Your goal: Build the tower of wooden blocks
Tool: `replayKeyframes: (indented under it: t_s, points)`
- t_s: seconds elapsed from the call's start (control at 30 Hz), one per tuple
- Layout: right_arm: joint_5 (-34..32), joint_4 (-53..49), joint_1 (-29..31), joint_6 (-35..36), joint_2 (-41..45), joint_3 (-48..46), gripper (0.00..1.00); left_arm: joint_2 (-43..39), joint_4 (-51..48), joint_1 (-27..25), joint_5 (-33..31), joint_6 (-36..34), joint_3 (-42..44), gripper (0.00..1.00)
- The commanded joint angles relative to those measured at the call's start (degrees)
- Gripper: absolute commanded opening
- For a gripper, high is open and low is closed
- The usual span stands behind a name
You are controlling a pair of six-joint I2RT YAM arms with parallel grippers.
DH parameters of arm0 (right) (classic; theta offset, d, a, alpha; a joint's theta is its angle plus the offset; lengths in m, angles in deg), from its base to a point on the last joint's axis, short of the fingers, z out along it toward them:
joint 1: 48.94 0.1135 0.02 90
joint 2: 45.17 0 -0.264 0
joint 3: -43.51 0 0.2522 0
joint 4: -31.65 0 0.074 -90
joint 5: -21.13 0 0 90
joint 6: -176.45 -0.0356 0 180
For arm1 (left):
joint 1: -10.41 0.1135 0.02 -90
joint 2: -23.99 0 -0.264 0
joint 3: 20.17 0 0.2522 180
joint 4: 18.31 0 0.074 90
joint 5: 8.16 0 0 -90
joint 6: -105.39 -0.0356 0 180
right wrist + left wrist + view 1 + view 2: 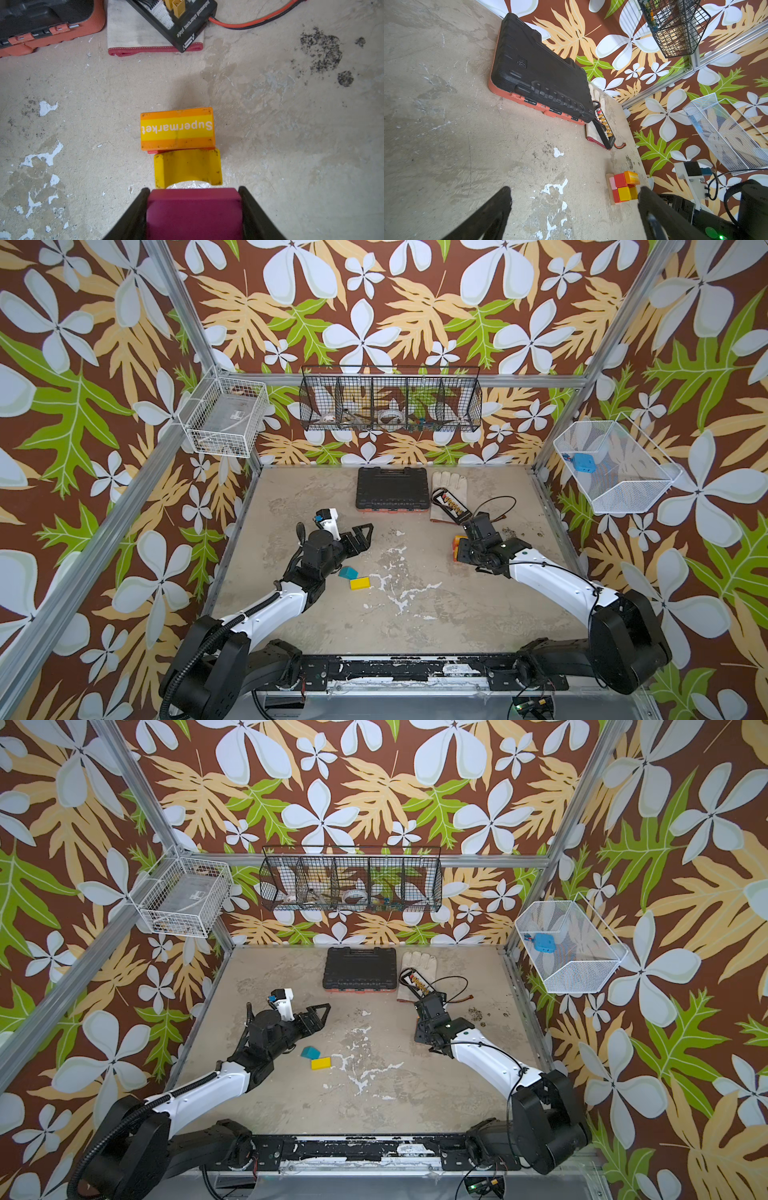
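In the right wrist view my right gripper point(194, 190) is shut on a magenta block point(194, 214), held just above the tower. Below it sit a yellow arch point(188, 168) and an orange block marked "Supermarket" point(176, 128). The left wrist view shows the tower point(625, 188) as red, pink, yellow and orange blocks on a tan plank point(608, 182). In a top view only its edge point(458, 545) shows beside the right arm. My left gripper point(368, 531) stands open and empty over bare table. A teal block point(348, 572) and a yellow brick point(360, 583) lie loose by the left arm.
A black tool case point(392, 489) lies at the back of the table. A white glove point(446, 483) with a black charging board point(451, 506) and its cable lies to its right. Wire baskets point(390, 404) hang on the walls.
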Motion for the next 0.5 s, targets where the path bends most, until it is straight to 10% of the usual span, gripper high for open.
replayKeyframes:
  t_s: [0.0, 0.47]
  points:
    - [-0.7, 0.7, 0.1, -0.5, -0.5, 0.6, 0.53, 0.1, 1.3, 0.0, -0.3, -0.2, 0.0, 0.96]
    - [-2.3, 0.6, 0.1, 0.7, -3.6, 2.7, 0.62, 0.2, 1.3, 0.0, -0.3, -0.3, 0.0, 0.96]
